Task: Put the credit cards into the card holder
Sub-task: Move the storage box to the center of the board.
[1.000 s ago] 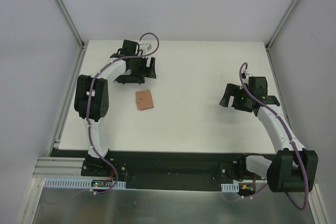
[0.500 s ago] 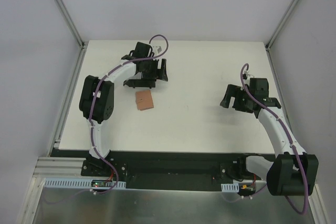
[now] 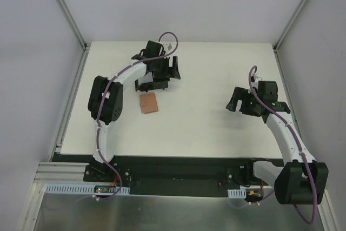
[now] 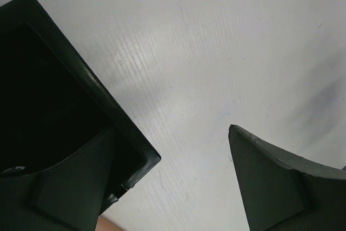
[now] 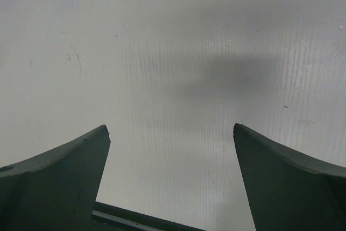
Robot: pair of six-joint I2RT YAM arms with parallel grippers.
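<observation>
The tan-brown card holder [image 3: 148, 103] lies shut on the white table, left of the middle. A sliver of it shows at the bottom edge of the left wrist view [image 4: 108, 225]. No credit cards show in any view. My left gripper [image 3: 165, 76] is just beyond the card holder, its jaws wide apart. In the left wrist view [image 4: 170, 133] its left finger [image 4: 70, 193] sits inside a black open-sided box [image 4: 54, 96], and its right finger [image 4: 275, 182] is over bare table. My right gripper [image 3: 238, 103] is open and empty over bare table on the right, as the right wrist view [image 5: 171, 128] shows.
The black box [image 3: 145, 85] sits partly under the left gripper, right behind the card holder. Its inside is dark but for something white in the left part, and I cannot tell what it holds. Metal frame rails run along the left and right table edges.
My left gripper has swung to the right along the far side of the card holder, and the black box has shifted right with it. The right arm and card holder have hardly moved.
</observation>
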